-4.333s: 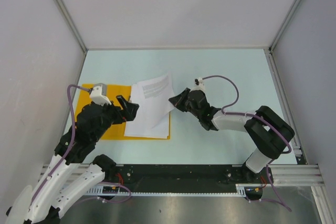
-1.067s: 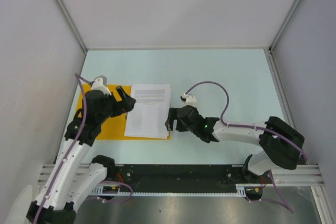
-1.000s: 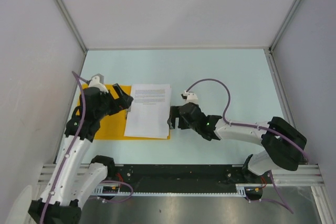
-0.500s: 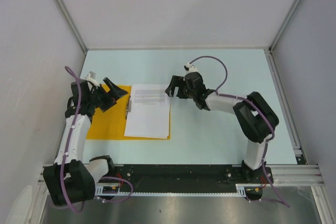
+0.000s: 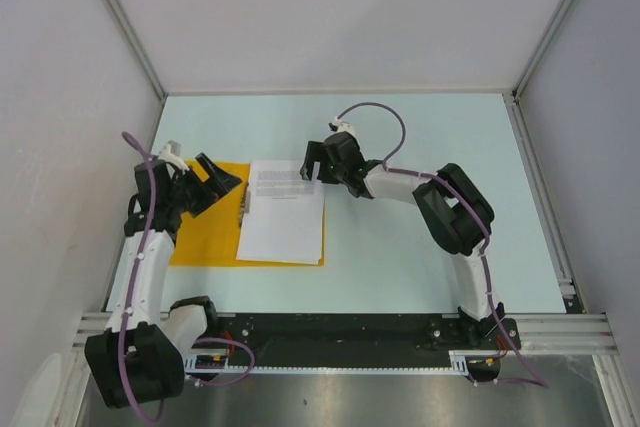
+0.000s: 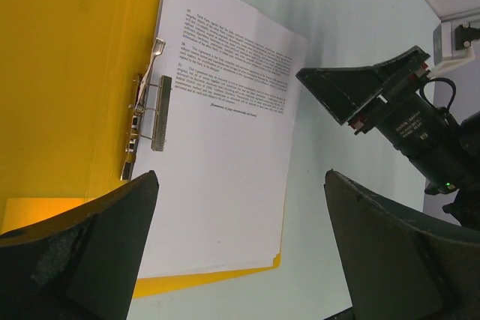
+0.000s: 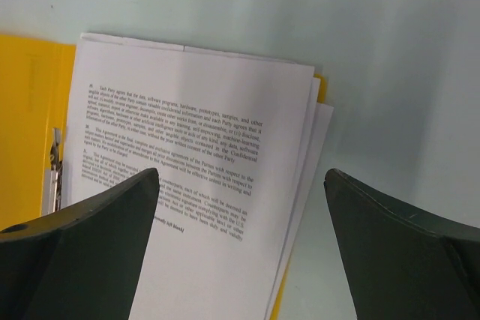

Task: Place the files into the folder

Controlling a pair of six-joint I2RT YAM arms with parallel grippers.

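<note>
The orange-yellow folder point(image 5: 200, 237) lies open at the table's left, its metal clip point(image 6: 154, 114) along the spine. The files point(image 5: 285, 212), white printed sheets, rest stacked on its right half, slightly fanned at the far right corner point(image 7: 311, 121). My left gripper point(image 5: 222, 175) hovers open over the folder's far left part, empty, and looks across the sheets point(image 6: 225, 148). My right gripper point(image 5: 310, 162) is open and empty above the stack's far right corner; it also shows in the left wrist view point(image 6: 360, 95). In the right wrist view the files point(image 7: 187, 133) lie below the open jaws.
White enclosure walls stand on three sides, with metal rails point(image 5: 125, 27) at the corners. The pale blue tabletop point(image 5: 420, 127) stretches to the right of the folder. The arm bases sit on the black rail point(image 5: 340, 332) at the near edge.
My right gripper has swung from the stack's near right edge up to its far right corner. My left arm has drawn back toward the far left. The sheets, askew earlier, lie squared.
</note>
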